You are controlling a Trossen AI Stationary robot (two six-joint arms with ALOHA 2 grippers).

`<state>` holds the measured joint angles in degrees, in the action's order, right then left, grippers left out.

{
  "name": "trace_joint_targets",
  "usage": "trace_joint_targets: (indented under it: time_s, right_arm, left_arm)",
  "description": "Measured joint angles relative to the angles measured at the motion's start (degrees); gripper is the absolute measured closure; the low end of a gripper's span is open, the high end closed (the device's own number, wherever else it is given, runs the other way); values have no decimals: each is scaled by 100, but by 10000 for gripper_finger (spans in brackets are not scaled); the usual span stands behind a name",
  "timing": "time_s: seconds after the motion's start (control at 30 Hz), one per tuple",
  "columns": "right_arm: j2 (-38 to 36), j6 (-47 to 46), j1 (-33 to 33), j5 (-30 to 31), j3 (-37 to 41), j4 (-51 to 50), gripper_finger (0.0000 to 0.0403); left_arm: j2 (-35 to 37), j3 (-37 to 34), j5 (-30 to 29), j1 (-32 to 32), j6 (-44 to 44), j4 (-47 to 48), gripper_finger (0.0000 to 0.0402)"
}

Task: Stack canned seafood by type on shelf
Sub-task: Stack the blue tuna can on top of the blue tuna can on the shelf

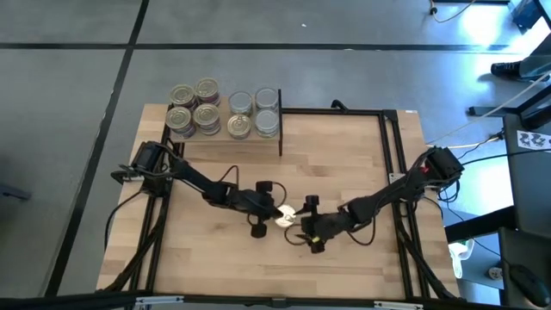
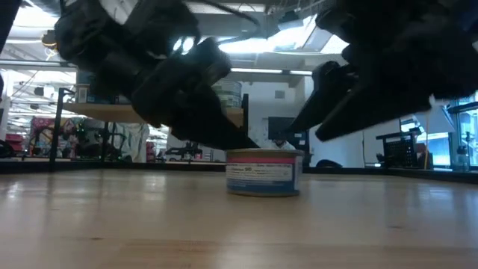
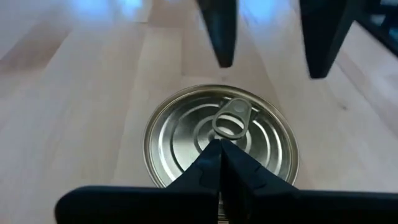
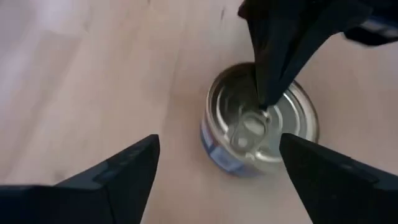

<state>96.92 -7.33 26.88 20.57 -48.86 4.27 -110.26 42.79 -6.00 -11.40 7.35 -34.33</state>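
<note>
Lone tin (image 2: 264, 172) mid-surface: left claw (image 3: 219, 155) pressed together on its lid, right claw (image 4: 214, 163) spread; steady the tin, then lift toward shelf (image 1: 228, 138)

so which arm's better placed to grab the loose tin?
Right, probably. The right gripper is open, fingers spread but not yet around the tin. The left gripper is shut, its tips over the lid.

The light-wood plank tabletop (image 1: 258, 250) stands on a grey concrete floor (image 1: 69, 103) crossed by dark seam lines (image 1: 120, 65). At three o'clock sits dark equipment with cables (image 1: 525, 129). Bright ceiling lights (image 2: 261, 45) glow overhead.
</note>
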Motion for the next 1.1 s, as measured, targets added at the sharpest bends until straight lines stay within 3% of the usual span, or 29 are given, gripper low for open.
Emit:
trace_joint_targets:
  time_s: [0.23,0.5,0.73,1.1]
  right_arm:
    - [464,1461,122,917,0,560,68]
    - [1023,3071,122,1730,-307,908,68]
    - [1212,4253,122,1750,-413,657,68]
    - [1378,4970,-172,1737,-424,581,68]
  left_arm:
    - [-12,-728,15,150,417,-1294,400]
    - [-15,-997,89,232,690,-1718,400]
    - [-15,-1002,194,308,748,-1724,400]
    - [-15,-1022,277,327,794,-1767,399]
